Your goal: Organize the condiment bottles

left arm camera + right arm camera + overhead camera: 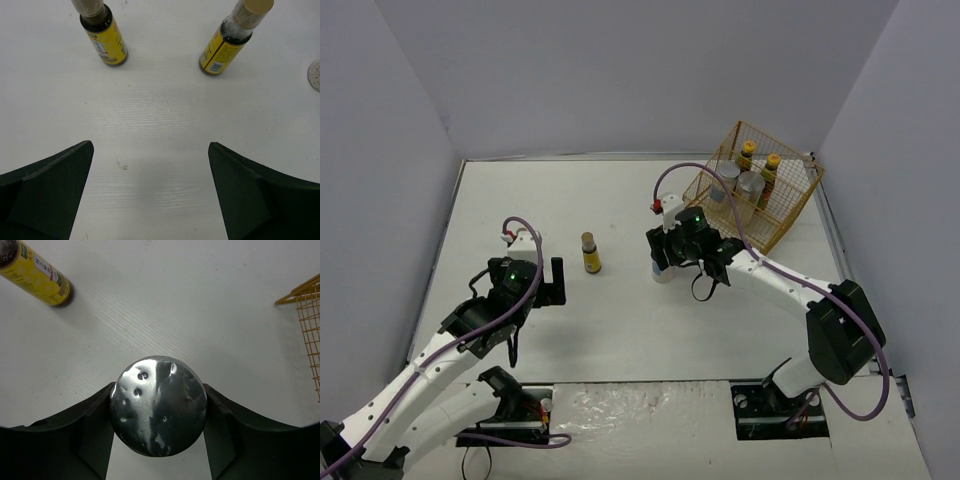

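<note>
Both fingers of my right gripper [158, 392] press the sides of a pale bottle's flat silver lid [158, 405]; it is shut on that bottle [663, 270], which stands on the table left of the basket. My left gripper [150, 145] is open over bare table with nothing between its fingers. In the left wrist view, two slim brown bottles with yellow labels stand upright ahead of it, one left [105, 37], one right [225, 42]. In the top view one such bottle [590, 253] stands just right of the left gripper [557, 280]. The right wrist view shows a yellow-labelled bottle [35, 272] at the upper left.
A gold wire basket [782, 222] stands at the back right. It holds two brown bottles with orange caps [747, 155] [772, 165] and two silver-lidded ones [728, 178] [751, 186]. Its corner [305, 305] shows right of my right gripper. Grey walls enclose the table.
</note>
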Robot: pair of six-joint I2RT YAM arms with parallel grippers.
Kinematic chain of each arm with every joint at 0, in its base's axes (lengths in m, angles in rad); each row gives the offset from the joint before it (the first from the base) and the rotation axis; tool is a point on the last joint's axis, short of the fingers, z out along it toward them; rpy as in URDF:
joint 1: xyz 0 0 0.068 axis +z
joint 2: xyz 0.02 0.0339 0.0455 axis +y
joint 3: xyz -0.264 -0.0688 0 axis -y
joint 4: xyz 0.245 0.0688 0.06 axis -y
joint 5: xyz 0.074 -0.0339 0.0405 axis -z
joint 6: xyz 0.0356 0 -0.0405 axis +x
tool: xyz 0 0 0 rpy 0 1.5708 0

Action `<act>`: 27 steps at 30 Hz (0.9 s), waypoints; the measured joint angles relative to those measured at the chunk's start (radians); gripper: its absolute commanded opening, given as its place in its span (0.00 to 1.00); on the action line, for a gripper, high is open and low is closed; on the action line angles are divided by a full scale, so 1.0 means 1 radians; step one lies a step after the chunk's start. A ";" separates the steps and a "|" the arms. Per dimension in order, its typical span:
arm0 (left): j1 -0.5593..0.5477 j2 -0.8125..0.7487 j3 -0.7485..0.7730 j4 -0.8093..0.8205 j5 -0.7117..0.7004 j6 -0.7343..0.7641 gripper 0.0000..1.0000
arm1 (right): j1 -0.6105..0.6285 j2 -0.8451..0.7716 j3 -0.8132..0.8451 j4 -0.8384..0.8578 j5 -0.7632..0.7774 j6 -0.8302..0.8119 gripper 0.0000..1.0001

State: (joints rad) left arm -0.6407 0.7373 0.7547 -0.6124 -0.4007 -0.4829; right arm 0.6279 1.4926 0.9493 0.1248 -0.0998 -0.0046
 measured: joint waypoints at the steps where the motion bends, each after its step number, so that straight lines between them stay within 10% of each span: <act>1: 0.000 0.001 0.000 0.003 0.000 0.002 0.97 | -0.003 -0.007 0.000 -0.008 0.005 0.000 0.05; 17: 0.002 0.014 0.000 0.026 0.000 0.023 0.97 | -0.376 -0.262 0.334 -0.182 0.192 0.020 0.00; 27: 0.002 -0.007 0.000 0.028 -0.001 0.026 0.97 | -0.607 -0.153 0.367 -0.226 0.219 0.092 0.00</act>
State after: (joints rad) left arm -0.6388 0.7302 0.7547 -0.5847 -0.4019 -0.4568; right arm 0.0205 1.3393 1.3161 -0.1016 0.1195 0.0878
